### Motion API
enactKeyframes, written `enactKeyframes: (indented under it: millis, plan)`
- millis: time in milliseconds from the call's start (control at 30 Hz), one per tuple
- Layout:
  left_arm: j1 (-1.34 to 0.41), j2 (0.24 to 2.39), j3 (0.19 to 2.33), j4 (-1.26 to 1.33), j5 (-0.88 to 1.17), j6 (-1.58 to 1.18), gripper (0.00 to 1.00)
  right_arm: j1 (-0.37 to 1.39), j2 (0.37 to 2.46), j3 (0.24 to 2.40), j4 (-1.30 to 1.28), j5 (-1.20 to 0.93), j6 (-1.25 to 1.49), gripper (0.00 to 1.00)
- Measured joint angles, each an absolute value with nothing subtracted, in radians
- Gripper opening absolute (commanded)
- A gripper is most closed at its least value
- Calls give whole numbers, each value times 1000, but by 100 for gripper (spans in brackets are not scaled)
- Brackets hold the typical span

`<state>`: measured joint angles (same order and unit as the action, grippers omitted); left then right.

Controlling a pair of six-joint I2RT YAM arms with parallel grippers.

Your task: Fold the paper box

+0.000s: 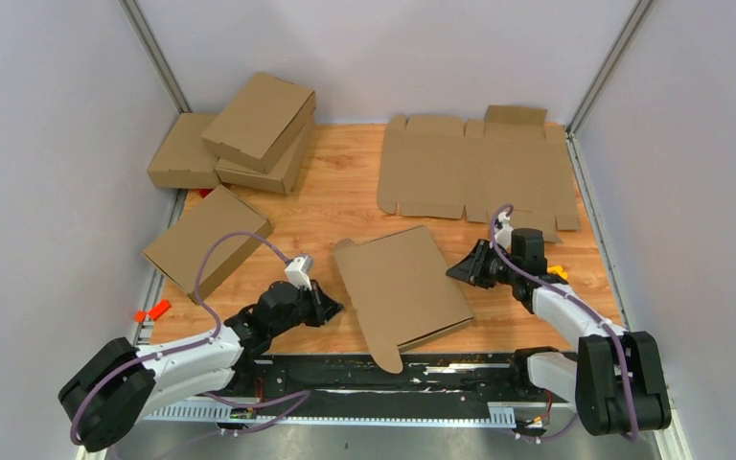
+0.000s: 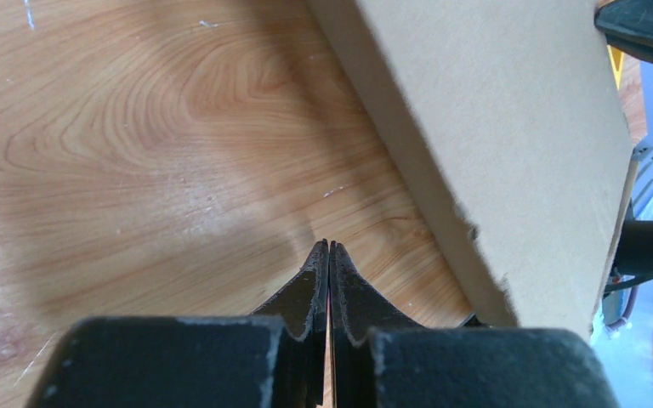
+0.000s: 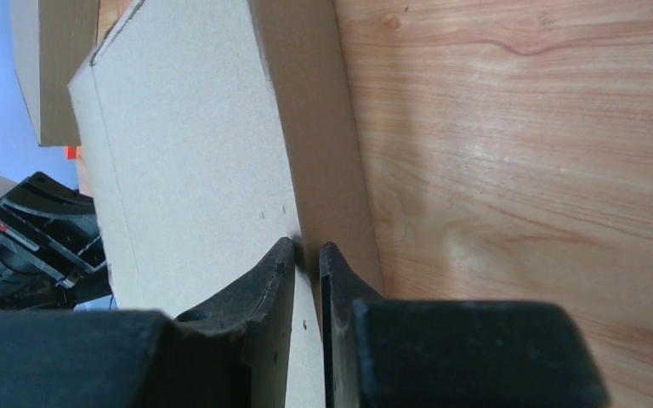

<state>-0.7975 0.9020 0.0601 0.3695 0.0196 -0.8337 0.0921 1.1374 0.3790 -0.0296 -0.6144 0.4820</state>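
The paper box [image 1: 402,287] lies in the middle of the wooden table, a brown cardboard piece with a rounded tab sticking out toward the near edge. In the top view my left gripper [image 1: 331,309] sits low just off the box's left edge, shut and empty. The left wrist view shows its fingertips [image 2: 329,246] pressed together over bare wood, with the box's side wall [image 2: 510,127] rising to their right. My right gripper [image 1: 455,271] is at the box's right edge. In the right wrist view its jaws [image 3: 306,248] are shut on the edge of the box [image 3: 195,144].
Folded brown boxes are stacked at the back left [image 1: 259,120], with one more [image 1: 206,240] lying near the left arm. A flat die-cut cardboard sheet [image 1: 474,172] lies at the back right. A small red piece [image 1: 158,310] sits by the left table edge.
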Motion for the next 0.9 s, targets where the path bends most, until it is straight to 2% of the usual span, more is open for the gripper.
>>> enactKeyframes:
  millis: [300, 367, 600, 900]
  plan:
    - [-797, 902, 57, 349, 17, -834, 3, 90, 1111, 387, -49, -488, 517, 5]
    - [-797, 916, 57, 353, 17, -834, 2, 88, 1111, 387, -49, -460, 519, 0]
    - [-798, 1060, 58, 477, 37, -847, 0, 89, 1179, 380, -105, -365, 509, 0]
    - [-857, 1269, 119, 645, 43, -857, 0, 123, 1188, 375, -132, -347, 502, 0]
